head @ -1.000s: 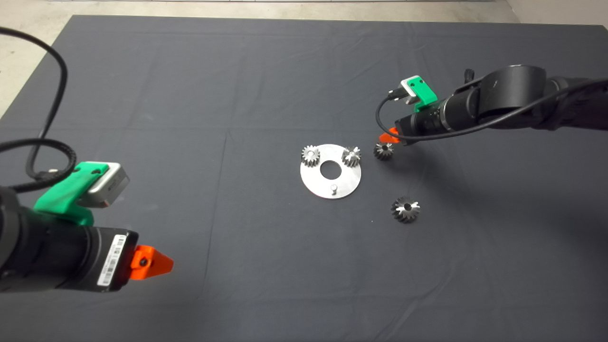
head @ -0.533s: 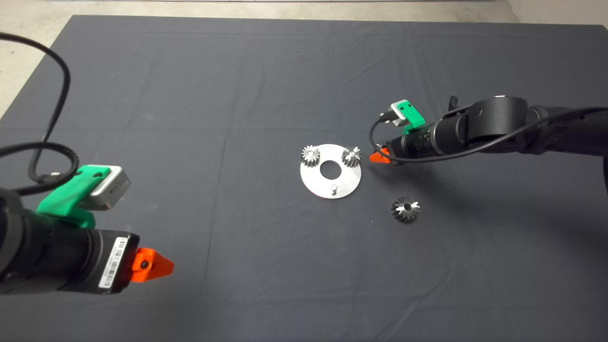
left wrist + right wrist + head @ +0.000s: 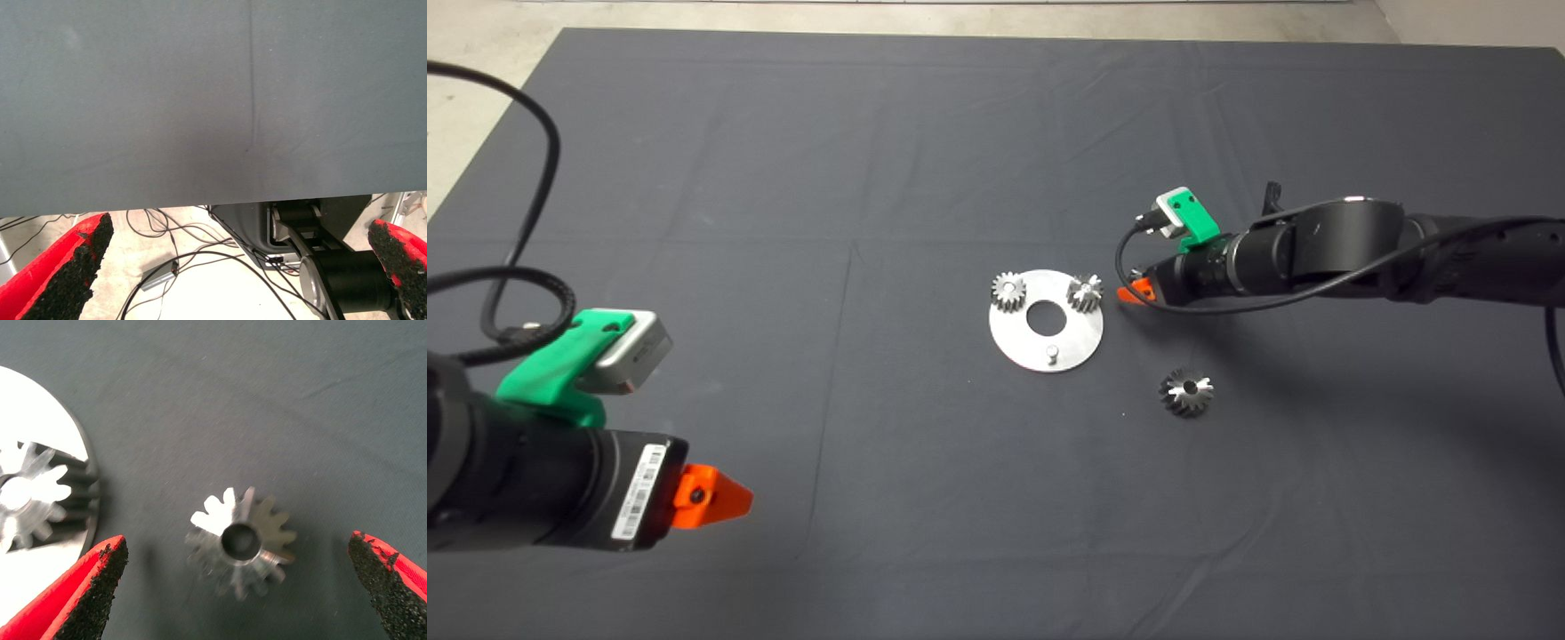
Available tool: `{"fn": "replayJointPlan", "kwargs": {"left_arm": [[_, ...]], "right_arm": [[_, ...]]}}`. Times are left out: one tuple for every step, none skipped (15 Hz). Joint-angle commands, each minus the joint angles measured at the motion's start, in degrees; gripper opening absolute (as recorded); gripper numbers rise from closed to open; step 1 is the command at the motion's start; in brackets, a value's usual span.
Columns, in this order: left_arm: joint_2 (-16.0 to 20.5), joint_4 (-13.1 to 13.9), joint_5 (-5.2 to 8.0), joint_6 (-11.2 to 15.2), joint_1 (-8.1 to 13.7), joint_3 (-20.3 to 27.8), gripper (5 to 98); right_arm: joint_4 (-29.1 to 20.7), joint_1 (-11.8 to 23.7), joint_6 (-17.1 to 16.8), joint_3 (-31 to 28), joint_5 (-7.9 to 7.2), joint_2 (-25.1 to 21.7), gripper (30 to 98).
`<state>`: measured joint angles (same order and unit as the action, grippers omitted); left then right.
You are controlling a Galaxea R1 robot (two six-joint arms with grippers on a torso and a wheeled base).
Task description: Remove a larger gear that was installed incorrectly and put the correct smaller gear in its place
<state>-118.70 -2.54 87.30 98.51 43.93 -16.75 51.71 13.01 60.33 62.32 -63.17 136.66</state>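
At lower left the left gripper [image 3: 725, 498] waits, fingers spread wide. Right of centre, the right gripper [image 3: 237, 587] straddles the smaller gear [image 3: 240, 543], jaws wide, beside the round plate [image 3: 1005, 333]. Lower right lies the larger gear [image 3: 1185, 392]. Centre, then close evenly on its teeth.

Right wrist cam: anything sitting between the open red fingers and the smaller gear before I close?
Nothing. The right wrist view shows the smaller gear between the two open fingers, with only bare mat on either side.
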Motion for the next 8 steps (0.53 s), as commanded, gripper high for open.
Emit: {"fn": "replayJointPlan", "kwargs": {"left_arm": [[-0.09,1.04,1.38,0.22,0.19,0.68,98.2],[-0.09,1.04,1.38,0.27,0.19,0.68,98.2],[-0.09,1.04,1.38,0.28,0.19,0.68,98.2],[-0.09,1.04,1.38,0.28,0.19,0.68,98.2],[0.0,1.04,1.64,0.19,0.19,0.68,98.2],[0.0,1.04,2.17,0.19,0.19,0.68,98.2],[0.0,1.04,2.35,0.19,0.19,0.68,98.2],[0.0,1.04,2.35,0.19,0.19,0.68,98.2]], "right_arm": [[1.81,0.97,0.31,0.85,0.51,0.24,87.6],[1.98,0.97,0.31,1.38,0.59,0.5,87.6],[2.25,0.97,0.4,1.99,0.59,0.59,87.6],[2.25,0.97,0.4,2.17,0.8,0.59,87.6],[2.25,0.97,0.4,2.17,1.29,0.59,87.6],[2.17,0.89,0.82,2.17,1.38,0.59,87.6],[2.25,0.8,1.36,2.09,1.38,0.59,87.4],[2.25,0.79,1.46,2.09,1.38,0.42,86.2]]}}
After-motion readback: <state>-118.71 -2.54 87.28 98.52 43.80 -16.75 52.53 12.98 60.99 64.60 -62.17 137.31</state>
